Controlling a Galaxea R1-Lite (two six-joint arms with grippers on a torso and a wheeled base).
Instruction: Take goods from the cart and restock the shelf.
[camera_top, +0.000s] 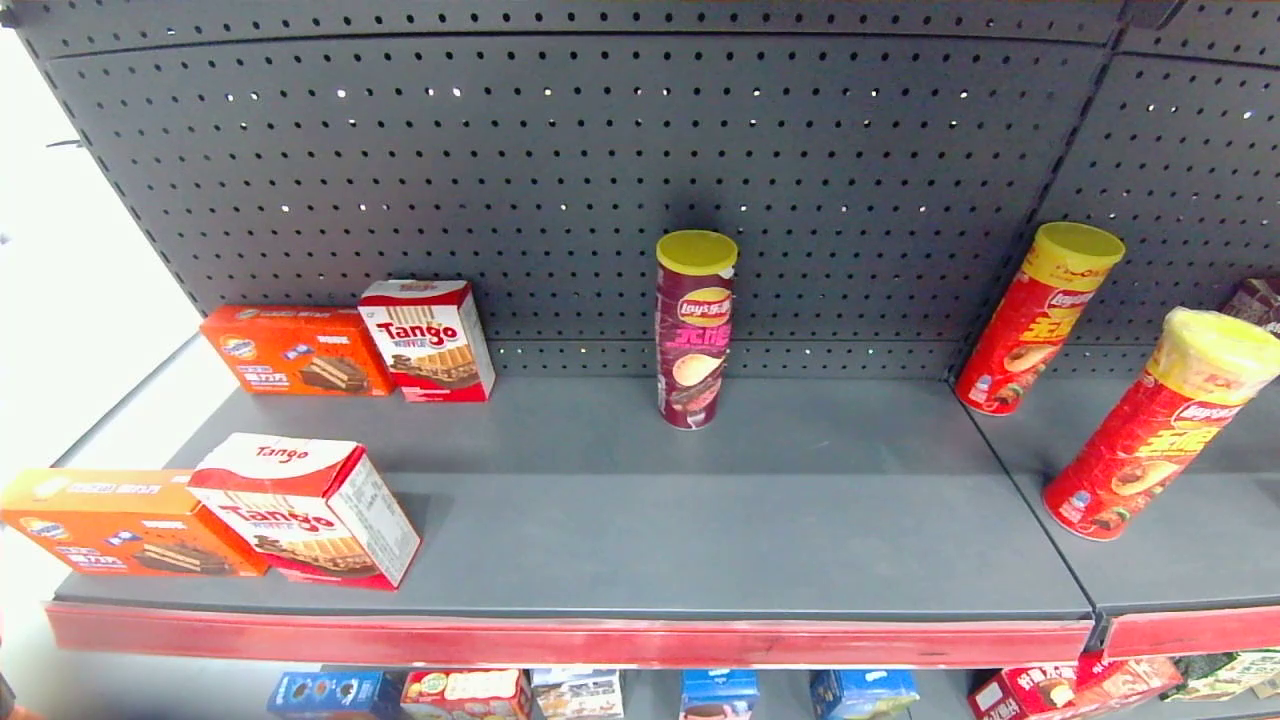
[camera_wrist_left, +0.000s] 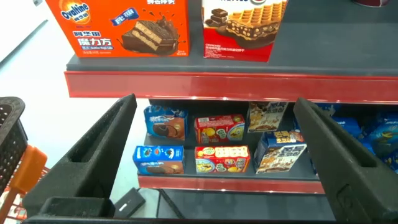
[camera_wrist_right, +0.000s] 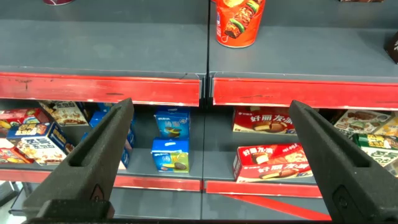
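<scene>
Grey metal shelf (camera_top: 640, 520) half stocked | maroon cardboard chip can with yellow lid (camera_top: 696, 330) upright at back | left tool (camera_wrist_left: 211, 174), right tool (camera_wrist_right: 211, 168) both spread, empty | risk: careless placing bumps can, it topples

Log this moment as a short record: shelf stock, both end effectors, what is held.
shelf: grey shelf with a red front edge
boxes: two orange boxes and two wafer boxes at the robot's left, one pair at the front, one at the back
cans: purple can upright mid-shelf; two red cans on the section to the right
left end effector: open, empty, facing the lower shelf
right end effector: open, empty
held: nothing
</scene>
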